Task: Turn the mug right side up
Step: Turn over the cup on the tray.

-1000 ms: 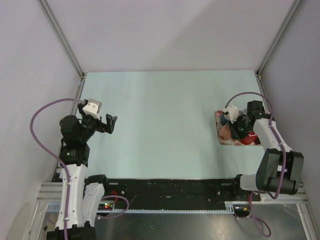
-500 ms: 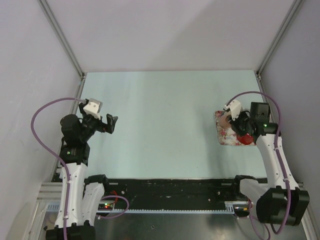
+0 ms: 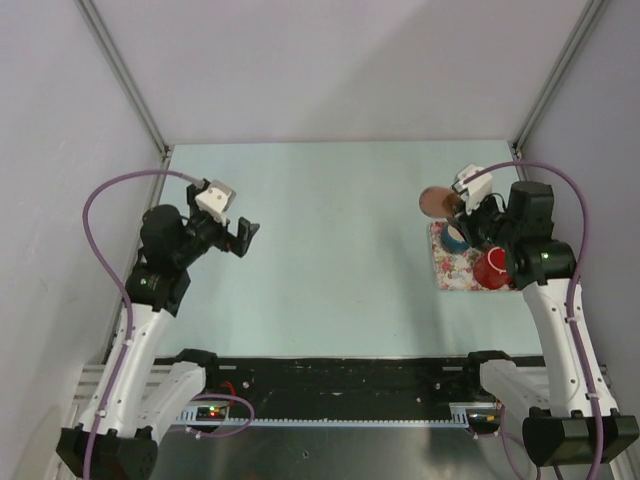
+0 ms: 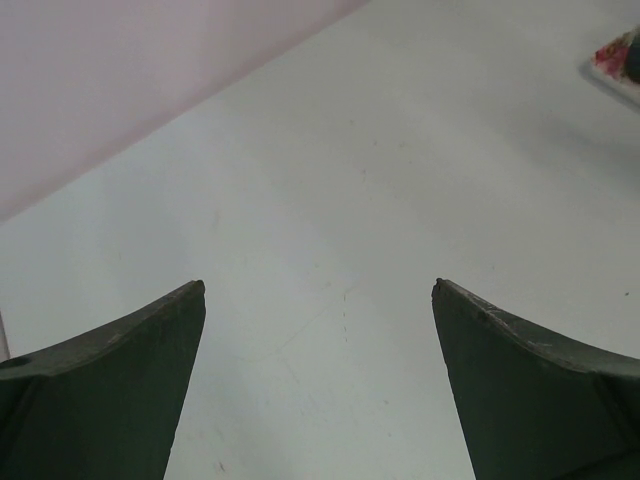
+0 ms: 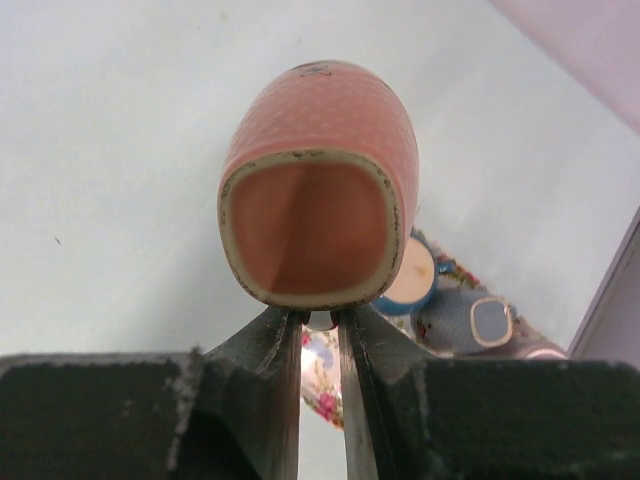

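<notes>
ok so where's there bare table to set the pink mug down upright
Widest bare stretch: mid-table, between the left end effector and the floral tray. The far strip along the back wall is free too. Crowded: the tray, carrying a blue mug and a red mug, right beside the held pink mug.

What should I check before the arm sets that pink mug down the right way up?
1. Grip: right gripper shut on the mug, ok.
2. Height: mug in the air, off the tray, ok.
3. Mug upright: not ok, its mouth faces sideways.
4. Gap between mug and blue cup: cannot tell.
5. Other arm: left gripper open and far off to the side, ok.
</notes>
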Controlling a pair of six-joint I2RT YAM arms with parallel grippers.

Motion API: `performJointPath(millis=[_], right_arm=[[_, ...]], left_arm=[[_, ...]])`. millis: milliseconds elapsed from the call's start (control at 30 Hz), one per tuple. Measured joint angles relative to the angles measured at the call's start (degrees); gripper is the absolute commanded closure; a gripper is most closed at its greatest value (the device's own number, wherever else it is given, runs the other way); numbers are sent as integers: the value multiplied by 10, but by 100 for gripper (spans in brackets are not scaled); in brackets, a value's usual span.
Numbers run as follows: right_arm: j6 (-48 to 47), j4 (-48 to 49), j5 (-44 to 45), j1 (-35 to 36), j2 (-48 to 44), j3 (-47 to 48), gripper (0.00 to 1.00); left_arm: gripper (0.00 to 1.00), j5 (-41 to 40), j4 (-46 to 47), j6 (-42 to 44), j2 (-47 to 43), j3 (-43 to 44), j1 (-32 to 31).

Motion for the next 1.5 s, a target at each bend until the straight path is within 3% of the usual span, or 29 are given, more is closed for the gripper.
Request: performJointPath(millis=[233,500,667,867,1233,1500], right_arm=[[83,35,-58,1,-9,51,100],[213,120,-139,2,-6,86,100],[312,188,-196,-2,5,87,100],[431,270,-258,-24,23,87,100],[725,552,-349,-79,31,17,100],[847,689,-354,-79,8,-64,100]], left_arm=[[2,0,-5,11,60,111,-58],[2,7,-13,-3,158,230,-170],[2,37,-16,-39,234,300,-232],[2,97,-22,-96,296,354,-263],[2,214,7,-235,336,377,-286],[2,288,168,-397,342,322,-293]])
